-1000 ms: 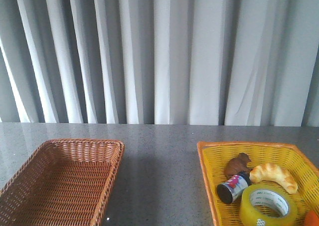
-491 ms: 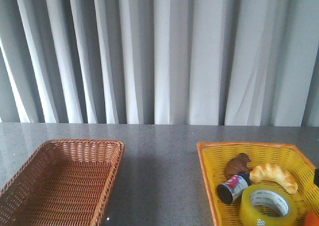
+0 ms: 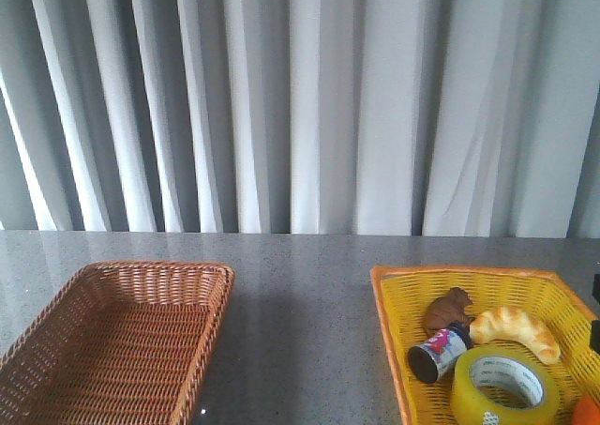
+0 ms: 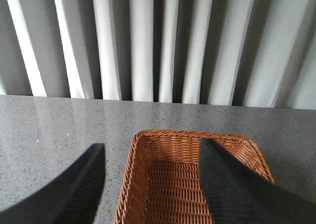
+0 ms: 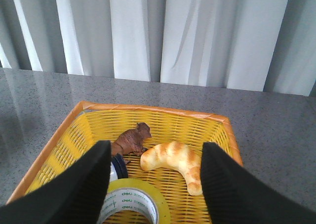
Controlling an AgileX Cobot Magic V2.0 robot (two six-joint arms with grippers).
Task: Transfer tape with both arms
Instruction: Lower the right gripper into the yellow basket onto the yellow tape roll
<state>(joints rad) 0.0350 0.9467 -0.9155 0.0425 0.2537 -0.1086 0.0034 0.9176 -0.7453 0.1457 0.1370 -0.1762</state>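
Moved since half a sec ago: only a dark sliver of right arm point(image 3: 595, 308) creeping further in at right edge of front view; baskets and contents unchanged. Tape point(image 3: 504, 386) lying flat, hole up, in near end of yellow basket point(image 3: 389, 317) on grey surface point(image 3: 300, 284), touching a small dark bottle point(image 3: 439, 352), with croissant point(image 3: 516, 331) and brown toy animal point(image 3: 448, 308) just behind. Right hand point(image 5: 155, 184) held back short of yellow basket, half open and still opening, gripping nothing. Left hand point(image 4: 150, 179) likewise half open and empty, held back facing brown wicker basket point(image 4: 148, 145). Handling guess: rigid roll, light to moderate wt, glossy outer wrap prob slippery, not fragile. Best hold likely one finger inside white core, other on outer wall, pinching the ring on side away from bottle; leaves opposite rim free for handover to left hand.
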